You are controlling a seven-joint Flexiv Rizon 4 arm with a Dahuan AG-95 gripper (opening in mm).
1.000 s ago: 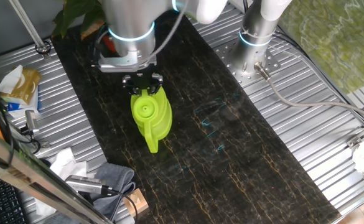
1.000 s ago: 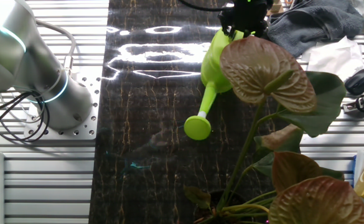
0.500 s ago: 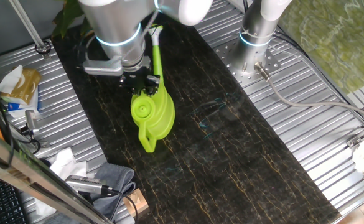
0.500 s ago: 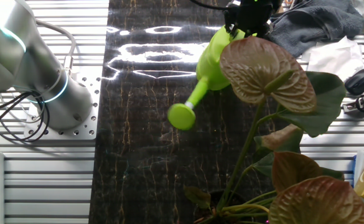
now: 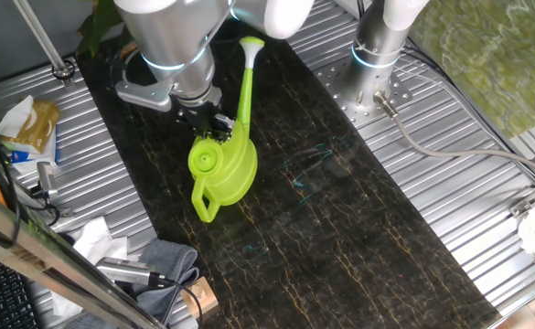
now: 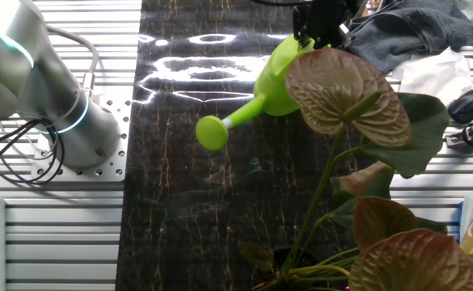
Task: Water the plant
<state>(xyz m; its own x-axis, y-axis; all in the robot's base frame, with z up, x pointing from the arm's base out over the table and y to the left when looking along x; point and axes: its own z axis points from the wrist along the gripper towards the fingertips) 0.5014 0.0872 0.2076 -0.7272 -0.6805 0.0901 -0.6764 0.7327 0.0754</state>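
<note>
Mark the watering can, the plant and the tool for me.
watering can (image 5: 229, 169): one fixed view, on its body.
plant (image 6: 341, 89): the other fixed view, on the big reddish leaf.
tool (image 5: 205, 122): one fixed view, between its fingertips at the can's top.

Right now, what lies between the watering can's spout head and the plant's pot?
Only bare dark tabletop lies between the spout head of the watering can and the plant's pot at the bottom edge; the other fixed view shows this.
</note>
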